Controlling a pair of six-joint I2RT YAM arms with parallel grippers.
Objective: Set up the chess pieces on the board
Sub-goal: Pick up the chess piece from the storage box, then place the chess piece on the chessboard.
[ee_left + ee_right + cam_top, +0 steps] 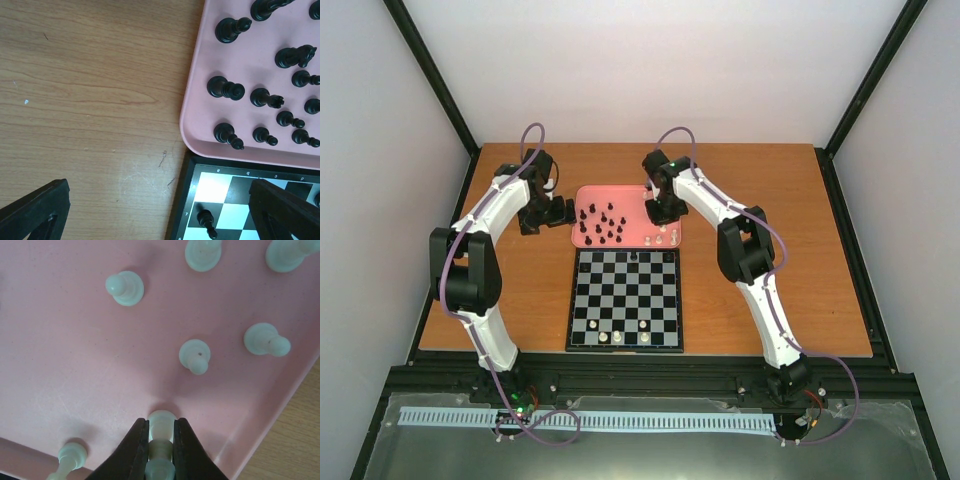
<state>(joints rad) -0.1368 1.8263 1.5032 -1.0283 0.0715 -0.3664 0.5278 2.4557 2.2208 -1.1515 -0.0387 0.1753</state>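
My right gripper (161,423) is shut on a cream-white chess piece (161,426), low over the pink tray (75,350). Several other cream-white pieces (194,356) stand around it. Seen from above, the right gripper (663,212) hangs over the tray's right part. My left gripper (159,189) is open and holds nothing. It hovers over the table at the far left corner of the board (220,187), where a black pawn (206,220) stands. Several black pieces (225,88) stand in the tray (200,100). On the board (625,300), a few white pieces (620,338) line the near rows.
The tray (582,240) lies right against the board's far edge. Bare wooden table (510,300) stretches to the left and right of the board. White walls with black frame posts enclose the table.
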